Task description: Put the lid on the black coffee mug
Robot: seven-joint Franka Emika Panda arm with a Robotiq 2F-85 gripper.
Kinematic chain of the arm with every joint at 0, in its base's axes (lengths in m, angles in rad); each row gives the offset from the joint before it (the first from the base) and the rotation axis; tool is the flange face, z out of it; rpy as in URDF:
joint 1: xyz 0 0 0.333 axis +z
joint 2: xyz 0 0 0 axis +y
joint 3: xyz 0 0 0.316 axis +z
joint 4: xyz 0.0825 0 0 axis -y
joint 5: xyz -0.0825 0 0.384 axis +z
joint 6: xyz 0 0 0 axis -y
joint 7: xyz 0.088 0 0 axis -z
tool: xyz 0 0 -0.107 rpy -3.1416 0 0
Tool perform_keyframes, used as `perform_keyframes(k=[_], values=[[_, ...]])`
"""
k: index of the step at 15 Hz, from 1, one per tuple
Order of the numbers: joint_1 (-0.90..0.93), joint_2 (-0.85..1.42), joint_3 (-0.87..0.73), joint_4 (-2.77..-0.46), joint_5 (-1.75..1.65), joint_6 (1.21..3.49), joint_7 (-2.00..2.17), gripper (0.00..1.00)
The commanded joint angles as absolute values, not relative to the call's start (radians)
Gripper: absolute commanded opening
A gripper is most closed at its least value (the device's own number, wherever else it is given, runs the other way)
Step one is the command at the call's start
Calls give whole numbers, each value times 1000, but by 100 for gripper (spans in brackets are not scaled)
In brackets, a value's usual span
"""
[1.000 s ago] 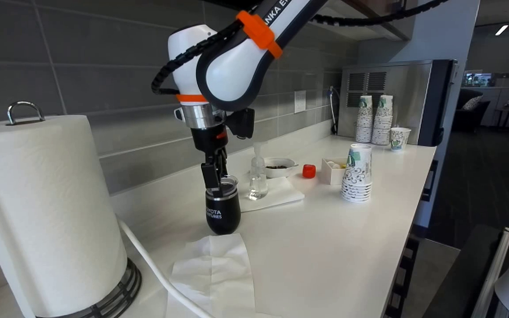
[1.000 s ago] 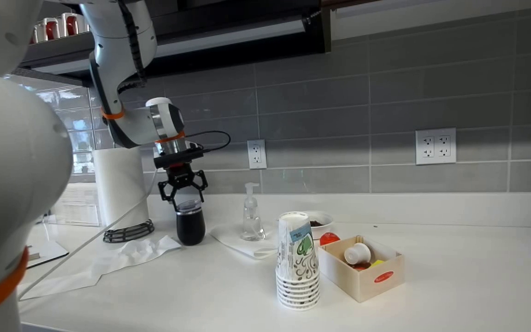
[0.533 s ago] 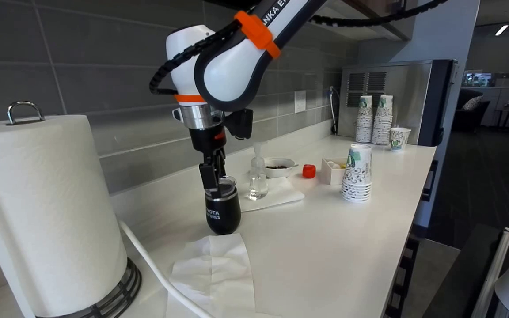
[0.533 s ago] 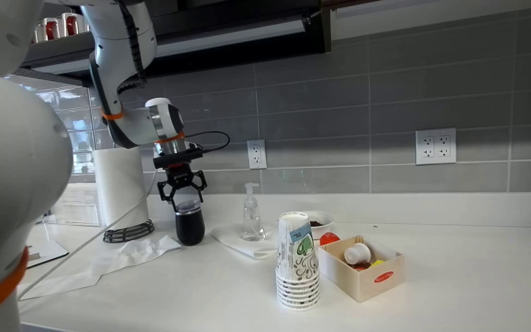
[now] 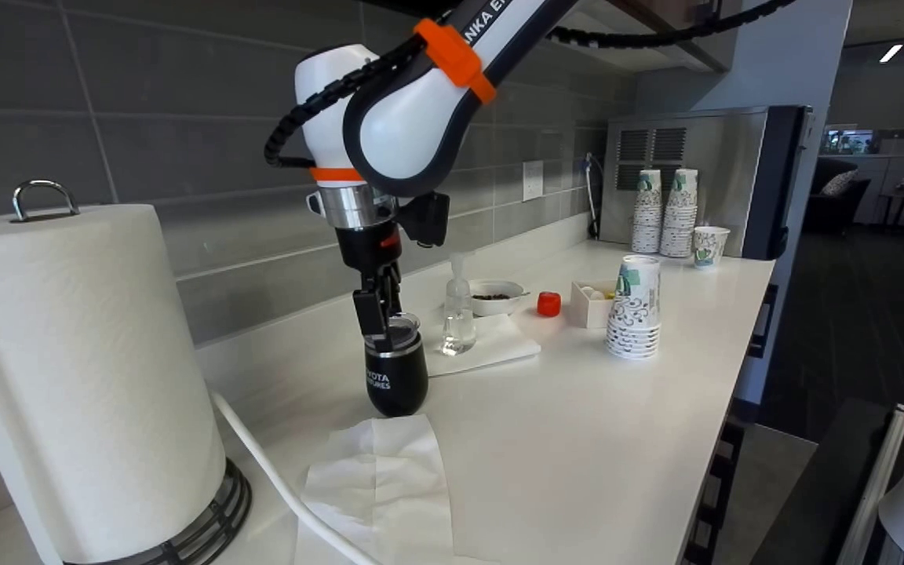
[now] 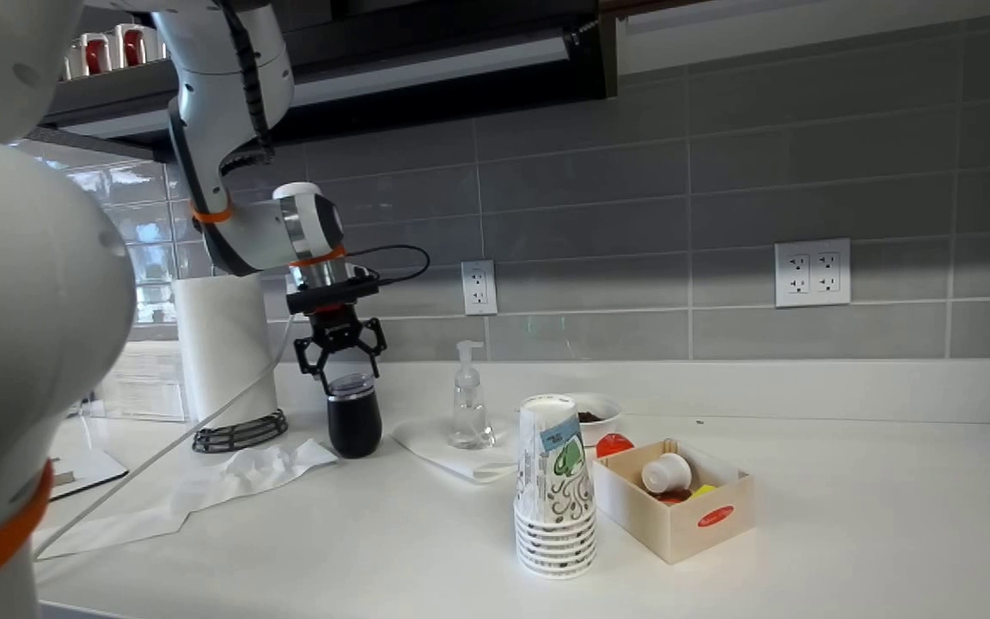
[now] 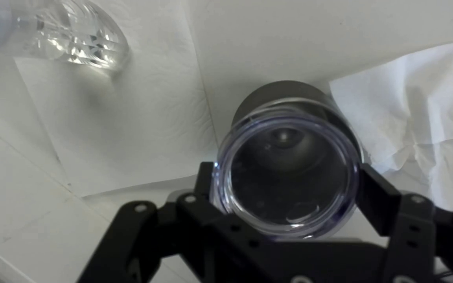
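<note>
The black coffee mug [image 5: 397, 384] stands upright on the counter, and it also shows in an exterior view [image 6: 355, 425] and in the wrist view [image 7: 285, 89]. The clear, see-through lid [image 7: 289, 208] is at the mug's mouth in both exterior views [image 5: 406, 322] [image 6: 351, 383]. My gripper [image 7: 285, 177] points down with one finger against each side of the lid and is shut on it. The gripper also shows in both exterior views [image 5: 388, 329] [image 6: 351, 378]. Whether the lid is seated in the rim I cannot tell.
A clear soap bottle [image 5: 459, 314] stands on a folded napkin beside the mug. A crumpled paper towel [image 5: 381, 486], a paper-towel roll [image 5: 83, 377] and a white cable [image 5: 287, 486] are near. Stacked paper cups [image 6: 555, 490] and a wooden box [image 6: 675, 516] stand farther along.
The gripper and lid have shifted very slightly left in both exterior views. The mug has shifted or turned a little, as its lettering shows. Almost nothing differs over the last half second.
</note>
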State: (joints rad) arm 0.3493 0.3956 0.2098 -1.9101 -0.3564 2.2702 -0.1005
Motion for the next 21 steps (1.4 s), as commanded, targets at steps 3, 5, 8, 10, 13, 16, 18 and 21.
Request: perform_keyframes(k=[3,5,8,10,13,16,18,21], values=[[336,408,217,-1885,-318,2245,-107,62],[331,406,219,-1888,-304,2249,-109,62],[326,400,219,-1893,-285,2255,-107,62],[325,403,219,-1892,-277,2253,-107,62],[327,406,218,-1891,-275,2255,-102,62],[328,407,216,-1889,-277,2252,-102,62],[329,407,216,-1889,-279,2254,-100,62],[329,405,213,-1890,-282,2258,-96,100]])
